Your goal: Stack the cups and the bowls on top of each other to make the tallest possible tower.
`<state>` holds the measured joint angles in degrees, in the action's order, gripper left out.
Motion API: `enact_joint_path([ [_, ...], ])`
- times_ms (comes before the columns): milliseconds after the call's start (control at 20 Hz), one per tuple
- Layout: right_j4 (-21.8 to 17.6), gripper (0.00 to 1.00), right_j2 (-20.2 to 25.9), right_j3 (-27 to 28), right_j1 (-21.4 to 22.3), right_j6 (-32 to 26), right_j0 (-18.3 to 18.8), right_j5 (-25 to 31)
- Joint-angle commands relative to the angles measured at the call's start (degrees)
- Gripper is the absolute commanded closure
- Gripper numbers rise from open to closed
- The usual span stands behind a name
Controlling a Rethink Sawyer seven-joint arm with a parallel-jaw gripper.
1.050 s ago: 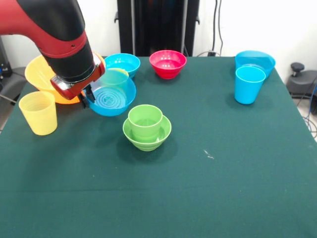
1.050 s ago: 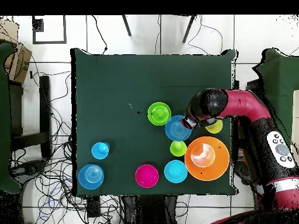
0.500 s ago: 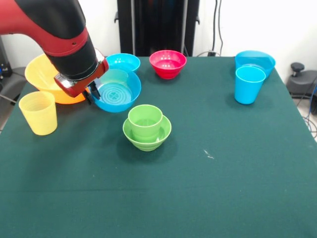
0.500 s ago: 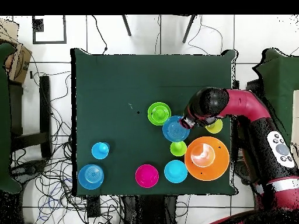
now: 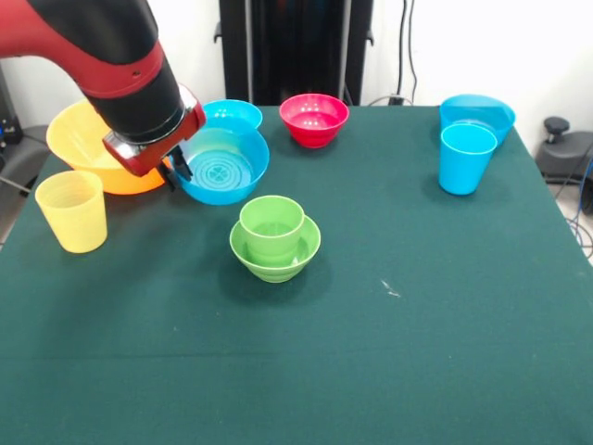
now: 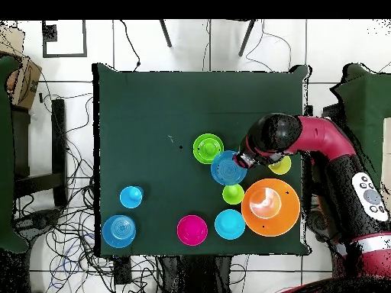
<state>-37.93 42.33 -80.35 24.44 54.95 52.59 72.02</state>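
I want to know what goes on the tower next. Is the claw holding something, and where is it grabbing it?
Yes. The claw holds the blue bowl by its rim, on the side nearest the big yellow-orange bowl.

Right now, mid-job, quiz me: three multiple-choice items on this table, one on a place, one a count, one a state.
1. The green cup sits:
A in the green bowl
B in the red bowl
C bare on the table

2. Blue cups standing alone:
A none
B one
C three

3. The wide blue bowl is:
A flat on the table
B tilted at the end effector
C upside down

Key: 1 A, its base is nested inside. 2 B, the blue cup at the front view's right. 3 B, its inside faces the front camera.
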Motion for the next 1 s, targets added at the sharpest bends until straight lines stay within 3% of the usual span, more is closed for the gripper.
enact_joint_path([
  [50,1.4,1.0,-1.3,-5.6,4.1,0.6,-1.1,-2.7],
  [400,5.1,1.0,-1.1,-9.7,11.9,5.9,-1.1,-4.4],
  [600,9.0,1.0,-0.4,-13.0,15.9,8.9,-0.9,-6.2],
  [800,12.6,1.0,-0.8,-14.9,19.1,11.8,-2.9,-6.9],
  [1000,14.0,1.0,-4.2,-14.7,19.3,17.1,-7.2,-6.3],
])
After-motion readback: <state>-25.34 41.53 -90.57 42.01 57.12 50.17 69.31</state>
